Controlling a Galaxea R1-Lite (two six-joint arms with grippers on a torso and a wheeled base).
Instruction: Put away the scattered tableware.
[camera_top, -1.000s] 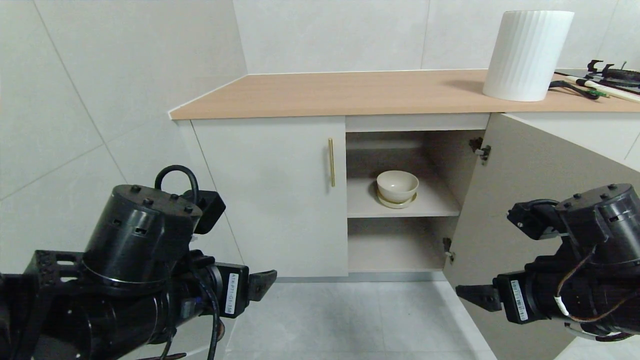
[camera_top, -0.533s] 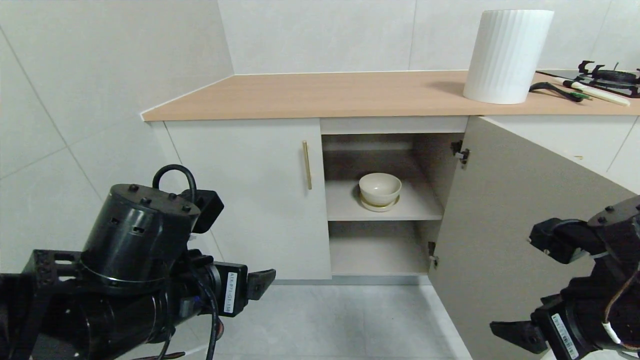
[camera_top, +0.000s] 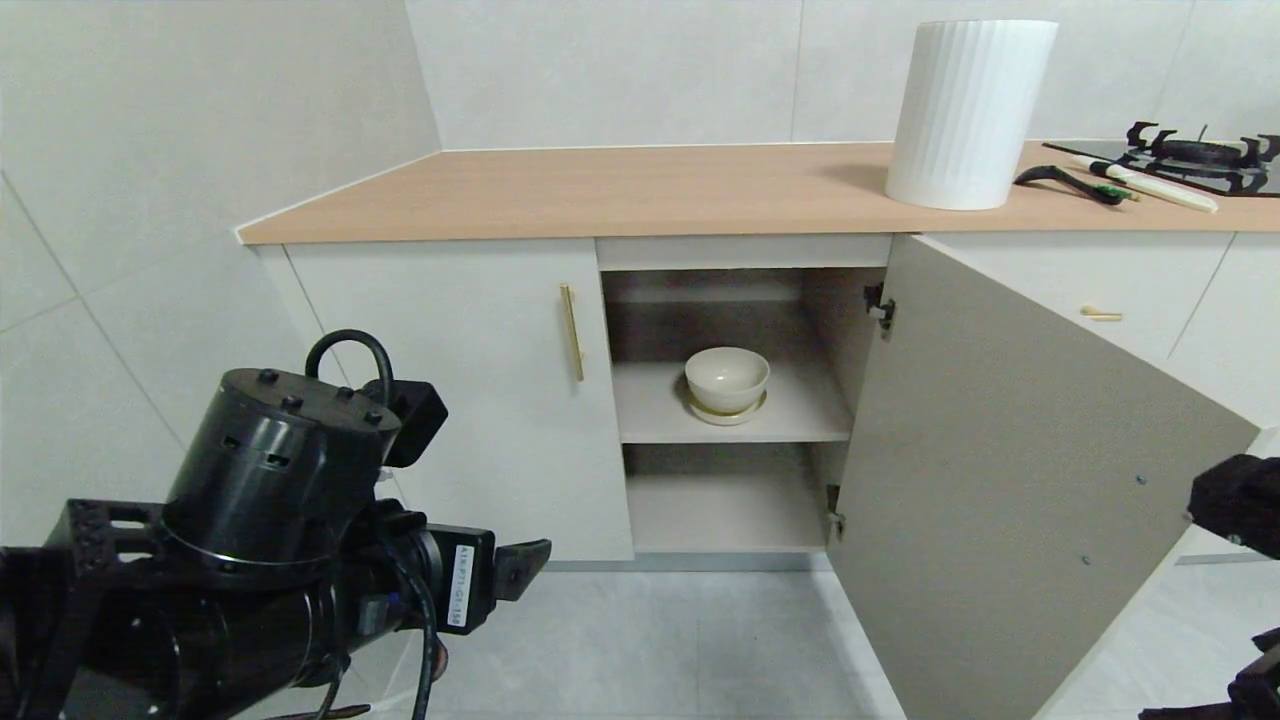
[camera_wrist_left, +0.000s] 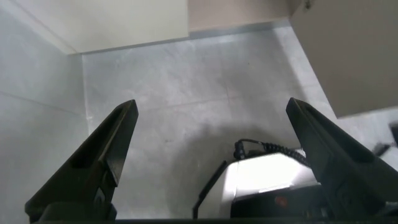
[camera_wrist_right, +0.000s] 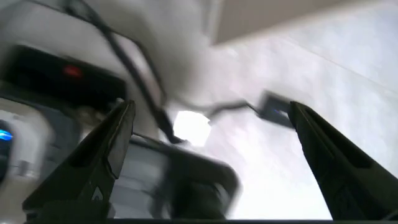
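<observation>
The left gripper (camera_wrist_left: 211, 107) hung low at the left over the grey floor, its jaws spread wide with nothing between them. Well ahead and to its right stood the cabinet (camera_top: 450, 400). On its upper shelf (camera_top: 800, 410) sat the pale bowl (camera_top: 727, 375), upright on a saucer (camera_top: 727, 412) and far from either set of jaws. Just right of the bowl, the cabinet door (camera_top: 1000, 480) stood swung open. Past it, low at the far right, was the right gripper (camera_wrist_right: 212, 107), its jaws likewise spread and empty.
</observation>
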